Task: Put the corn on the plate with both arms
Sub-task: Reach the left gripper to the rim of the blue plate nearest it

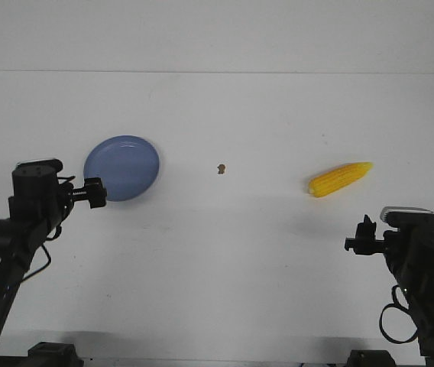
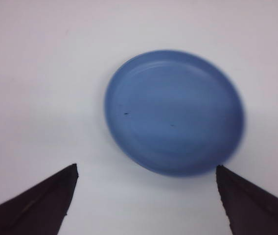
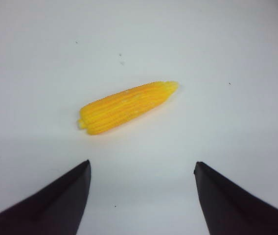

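Observation:
The yellow corn [image 1: 340,180] lies on the white table at the right, its pointed end toward the far right; it also shows in the right wrist view [image 3: 127,106]. The periwinkle-blue plate [image 1: 121,167] sits empty at the left, and fills the left wrist view [image 2: 174,111]. My left gripper [image 1: 95,193] is open and empty, just beside the plate's near left edge [image 2: 146,169]. My right gripper [image 1: 364,233] is open and empty, a short way nearer than the corn [image 3: 143,165].
A small brown speck [image 1: 221,169] lies on the white table between plate and corn. The table's far edge meets a pale wall [image 1: 217,34] at the back.

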Motion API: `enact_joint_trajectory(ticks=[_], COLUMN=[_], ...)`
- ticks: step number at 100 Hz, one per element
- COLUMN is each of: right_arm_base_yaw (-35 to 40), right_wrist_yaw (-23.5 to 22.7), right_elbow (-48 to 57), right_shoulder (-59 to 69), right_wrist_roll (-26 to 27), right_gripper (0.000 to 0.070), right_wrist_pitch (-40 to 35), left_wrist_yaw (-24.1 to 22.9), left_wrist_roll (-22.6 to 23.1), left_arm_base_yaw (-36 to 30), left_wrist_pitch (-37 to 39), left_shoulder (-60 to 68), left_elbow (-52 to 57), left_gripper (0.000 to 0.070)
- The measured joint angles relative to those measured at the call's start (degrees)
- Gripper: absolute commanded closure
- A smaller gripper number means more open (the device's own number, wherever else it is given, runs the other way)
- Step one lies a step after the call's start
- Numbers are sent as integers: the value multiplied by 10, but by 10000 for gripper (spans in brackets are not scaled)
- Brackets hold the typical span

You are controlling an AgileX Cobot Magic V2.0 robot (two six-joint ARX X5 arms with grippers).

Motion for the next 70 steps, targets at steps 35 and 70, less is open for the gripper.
enact_joint_trajectory(ticks=[35,70], right_arm_base_yaw=[0,0], right_wrist_yaw=[0,0], right_elbow=[0,0], right_shoulder=[0,0], right_wrist_roll=[1,1], right_gripper=[251,251], right_wrist_pitch=[0,0], left_wrist_yaw=[0,15], left_wrist_roll=[-5,-5], left_arm_base_yaw=[45,64], left_wrist_pitch=[-4,-18], left_shoulder=[269,398], left_elbow=[172,198], left_gripper=[118,119])
